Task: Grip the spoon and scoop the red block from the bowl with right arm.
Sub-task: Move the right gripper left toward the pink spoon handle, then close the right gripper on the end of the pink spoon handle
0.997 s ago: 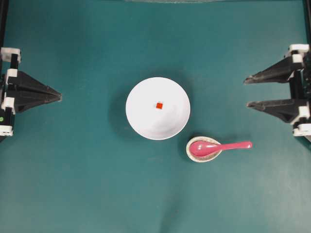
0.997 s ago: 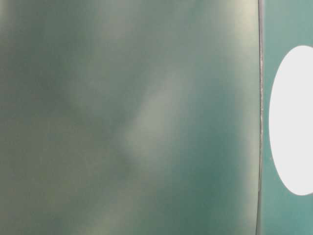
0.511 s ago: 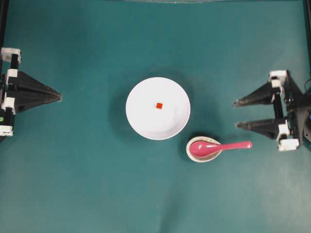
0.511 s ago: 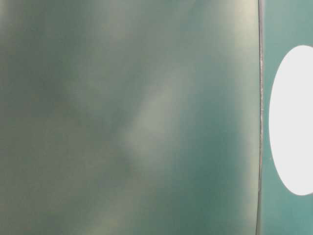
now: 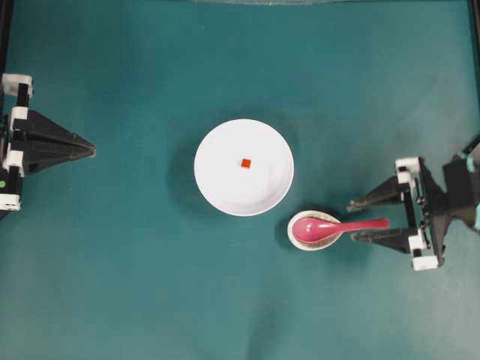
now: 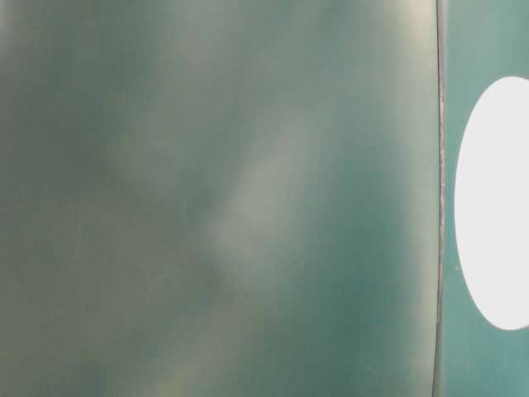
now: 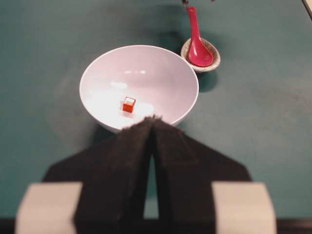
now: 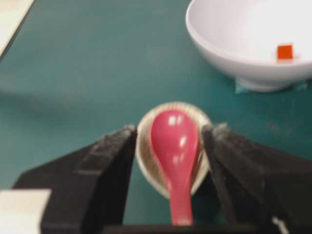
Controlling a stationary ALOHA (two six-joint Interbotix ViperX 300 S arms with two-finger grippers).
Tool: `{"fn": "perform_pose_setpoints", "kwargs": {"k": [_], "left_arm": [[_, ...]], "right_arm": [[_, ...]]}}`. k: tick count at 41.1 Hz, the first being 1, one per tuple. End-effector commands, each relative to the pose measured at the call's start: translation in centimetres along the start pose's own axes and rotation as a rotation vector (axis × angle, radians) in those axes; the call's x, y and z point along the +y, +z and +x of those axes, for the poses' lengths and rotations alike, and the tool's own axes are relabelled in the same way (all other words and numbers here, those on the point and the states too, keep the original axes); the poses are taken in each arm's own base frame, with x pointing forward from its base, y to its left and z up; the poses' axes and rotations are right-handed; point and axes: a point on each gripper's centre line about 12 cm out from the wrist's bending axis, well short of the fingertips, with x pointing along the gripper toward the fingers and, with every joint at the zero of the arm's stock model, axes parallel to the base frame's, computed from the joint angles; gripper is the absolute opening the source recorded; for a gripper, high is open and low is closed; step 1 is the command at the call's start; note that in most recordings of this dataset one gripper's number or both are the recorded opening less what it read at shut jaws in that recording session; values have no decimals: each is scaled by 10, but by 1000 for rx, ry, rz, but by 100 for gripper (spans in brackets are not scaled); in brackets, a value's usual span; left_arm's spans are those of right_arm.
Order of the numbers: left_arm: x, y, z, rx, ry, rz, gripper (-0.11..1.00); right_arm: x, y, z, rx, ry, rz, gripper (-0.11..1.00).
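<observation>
The right arm's fingers (image 5: 356,202), spread wide and empty, have swung in from the tabletop's edge to straddle the spoon (image 5: 337,226) handle, ready to grasp.

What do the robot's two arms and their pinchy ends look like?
Both are black. Each tool ends in two long fingers that narrow to a point, with white blocks at the base. The left tool shows a small green dot on its mount. The right tool has a bit of teal tape behind it, at the picture's edge.
</observation>
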Motion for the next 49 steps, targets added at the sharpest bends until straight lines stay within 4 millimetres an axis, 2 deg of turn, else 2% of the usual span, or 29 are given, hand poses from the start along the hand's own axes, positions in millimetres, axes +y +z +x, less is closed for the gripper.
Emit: {"fn": "perform_pose_setpoints", "kwargs": {"k": [1,14,32,49], "left_arm": [[0,9,1,-25,-1,5,1],[0,8,2,-18,-1,5,1],[-1,9,2,-20,-3,4,1],[0,9,2,-20,-1,5,1]], "right_arm": [[3,-5,4,-3,-9,-10,60],[-1,-29,8,85,-43,-32,60],[1,-39,8,141,-37,-45,57],[2,-40,9,141,-34,-49,55]]}}
